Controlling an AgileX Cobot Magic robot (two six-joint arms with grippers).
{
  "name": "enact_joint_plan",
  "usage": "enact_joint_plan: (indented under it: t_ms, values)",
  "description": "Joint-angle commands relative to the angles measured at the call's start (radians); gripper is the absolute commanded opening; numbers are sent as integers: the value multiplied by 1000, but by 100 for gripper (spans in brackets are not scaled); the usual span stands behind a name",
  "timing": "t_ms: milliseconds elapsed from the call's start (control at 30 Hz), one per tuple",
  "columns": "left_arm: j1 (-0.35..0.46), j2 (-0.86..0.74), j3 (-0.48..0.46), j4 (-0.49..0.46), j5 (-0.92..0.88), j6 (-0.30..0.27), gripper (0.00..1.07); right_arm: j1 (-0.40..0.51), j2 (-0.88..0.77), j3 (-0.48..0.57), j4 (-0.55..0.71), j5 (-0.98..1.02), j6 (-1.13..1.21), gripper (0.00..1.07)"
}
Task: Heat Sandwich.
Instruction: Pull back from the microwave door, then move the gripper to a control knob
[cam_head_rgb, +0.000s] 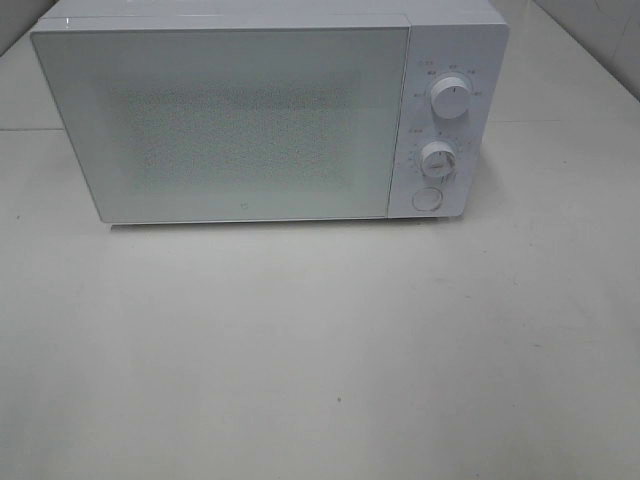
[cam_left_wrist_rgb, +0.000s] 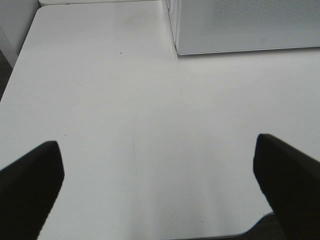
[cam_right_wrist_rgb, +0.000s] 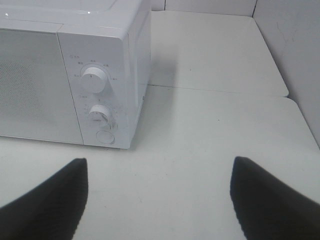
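The left pincer (cam_left_wrist_rgb: 157, 147) and right pincer (cam_right_wrist_rgb: 161, 164) stood open, empty. The sandwich showed nowhere. With the microwave (cam_head_rgb: 250, 120) shut, the right should squarely press its round button (cam_head_rgb: 427, 199) at 4 o'clock.

The left pincer (cam_left_wrist_rgb: 155, 142) stands wide open, its two dark fingers (cam_left_wrist_rgb: 30, 185) spread far apart with nothing held between them. The right pincer (cam_right_wrist_rgb: 160, 161) is open too, its dark fingers (cam_right_wrist_rgb: 270, 200) set well apart and gripping nothing. Each wrist angles its pincer forward and downward.
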Motion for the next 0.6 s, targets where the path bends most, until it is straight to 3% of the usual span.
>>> enact_joint_plan:
  t_ms: [33,600]
  values:
    - [5,-16,2,-2,-13,-3,98,-4,46,0,2,-56,-9,75]
    - [5,-16,2,-2,-13,-3,98,-4,339,0,2,-329,-9,75]
